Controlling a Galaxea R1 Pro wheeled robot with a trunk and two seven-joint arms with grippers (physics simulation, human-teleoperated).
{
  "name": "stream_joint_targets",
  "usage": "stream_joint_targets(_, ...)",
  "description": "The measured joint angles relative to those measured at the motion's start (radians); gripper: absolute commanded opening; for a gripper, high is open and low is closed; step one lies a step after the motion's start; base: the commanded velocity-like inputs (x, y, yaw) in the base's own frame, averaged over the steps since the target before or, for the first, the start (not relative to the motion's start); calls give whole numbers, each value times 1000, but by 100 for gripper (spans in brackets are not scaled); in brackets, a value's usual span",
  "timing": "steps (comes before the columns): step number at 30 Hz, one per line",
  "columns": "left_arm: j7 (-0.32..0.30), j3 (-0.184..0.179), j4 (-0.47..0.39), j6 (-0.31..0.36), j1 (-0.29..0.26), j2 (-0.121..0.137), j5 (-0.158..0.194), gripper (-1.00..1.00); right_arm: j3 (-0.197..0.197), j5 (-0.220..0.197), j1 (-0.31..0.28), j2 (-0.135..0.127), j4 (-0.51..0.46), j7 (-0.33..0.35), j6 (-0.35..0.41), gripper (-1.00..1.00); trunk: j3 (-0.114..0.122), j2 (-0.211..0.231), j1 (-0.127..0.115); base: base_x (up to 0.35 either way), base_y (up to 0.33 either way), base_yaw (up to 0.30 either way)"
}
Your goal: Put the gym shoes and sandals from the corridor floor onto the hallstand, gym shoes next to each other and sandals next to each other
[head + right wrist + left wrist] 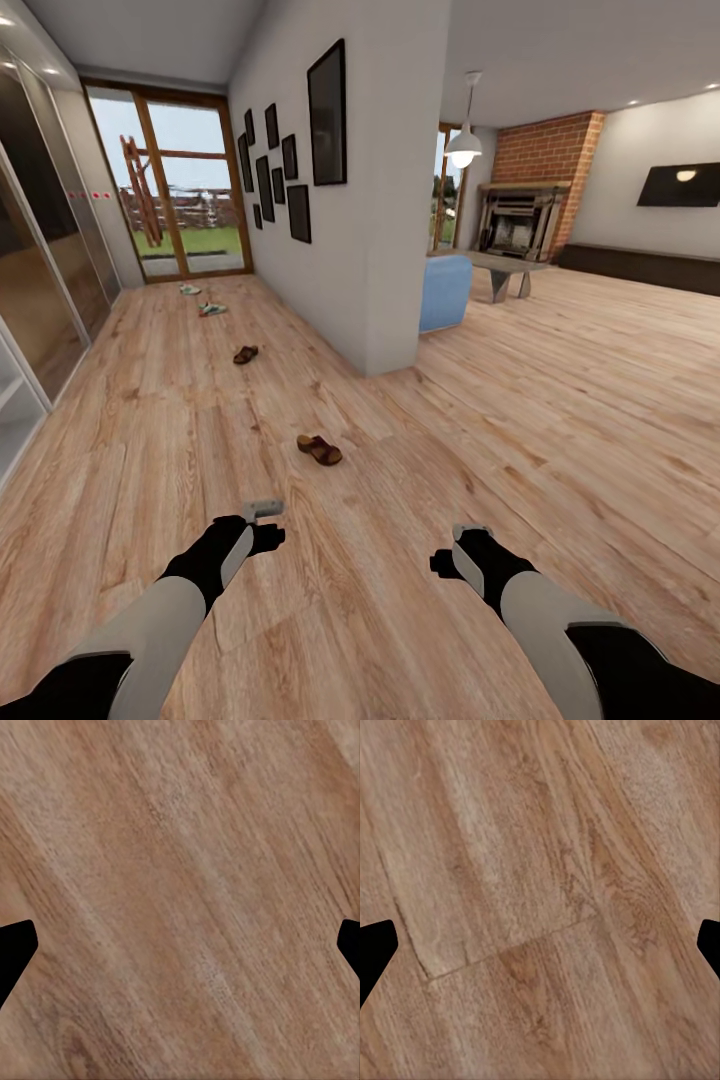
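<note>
facing down the corridor, we count four shoes on the corridor floor point(150, 420), in a loose line running away from us. two sandals: the nearer sandal point(319, 449) lies just ahead of our arms, the farther sandal point(246, 354) well beyond it. two gym shoes: one gym shoe point(211, 309) past that, the other gym shoe point(189, 289) close to the glass door point(180, 190); both are too small to read in detail. none are on a rack.

left tool point(262, 512) and right tool point(468, 535) hang over bare planks, both spread wide and holding nothing.

we judge the sandals light, with stiff soles and soft straps: pinch across the sole edge or the wide strap. the sneakers are probably light and squashy; the heel collar or side wall looks the safest hold.
</note>
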Motion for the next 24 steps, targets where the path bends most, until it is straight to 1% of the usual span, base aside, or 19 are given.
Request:
stream_joint_targets(16, 2, 5, -3, -11, 0, 5, -2, 100, 0, 0, 0, 0, 0, 0, 0, 100, -1, 0, 0, 1, 1, 0)
stream_joint_targets(20, 3, 6, -3, -12, 0, 6, -2, 100, 0, 0, 0, 0, 0, 0, 0, 100, -1, 0, 0, 79, 81, 0)
stream_joint_targets(24, 3, 6, -3, -13, 0, 7, -3, 100, 0, 0, 0, 0, 0, 0, -1, 100, -1, 0, 0, 183, 187, 0)
